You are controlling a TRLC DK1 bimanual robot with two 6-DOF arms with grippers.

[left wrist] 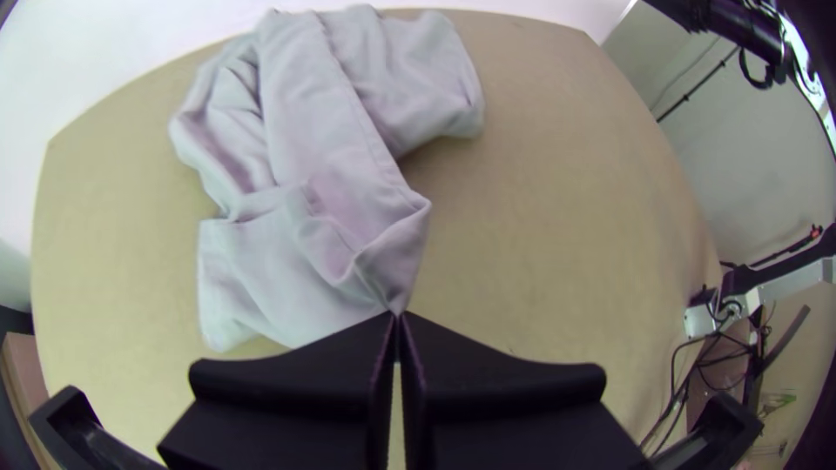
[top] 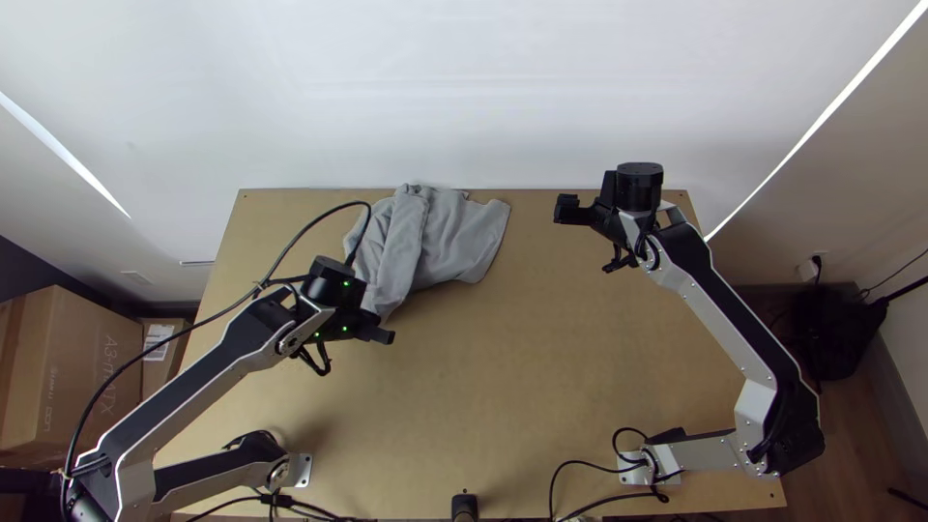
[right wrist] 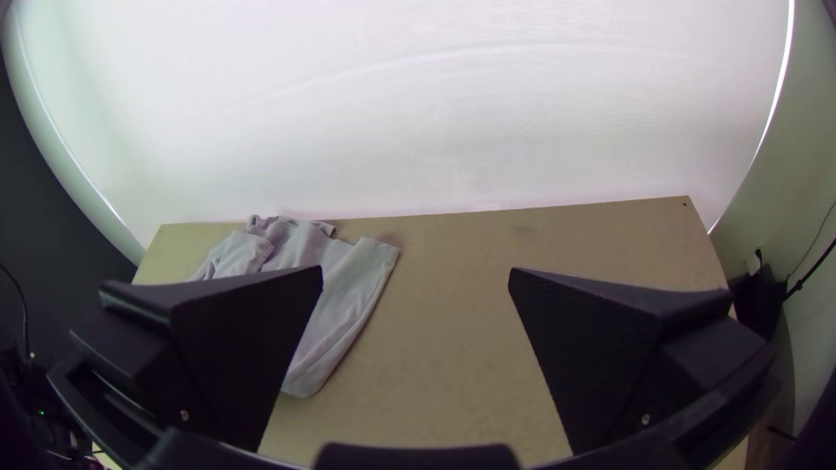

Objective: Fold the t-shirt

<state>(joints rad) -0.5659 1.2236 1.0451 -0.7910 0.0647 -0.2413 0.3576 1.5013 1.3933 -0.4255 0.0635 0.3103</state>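
Grey shirt bunched at the table's far left, near end pinched in my left claw, right claw spread and empty; probable fault: pulling by so small a pinch slips or tightens the bunching.

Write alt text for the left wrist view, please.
The left gripper, fingers closed, pinches an edge of a grey t-shirt that lies bunched and creased on a light wooden table. A white wall rises behind the table, and dark cables hang off to one side.
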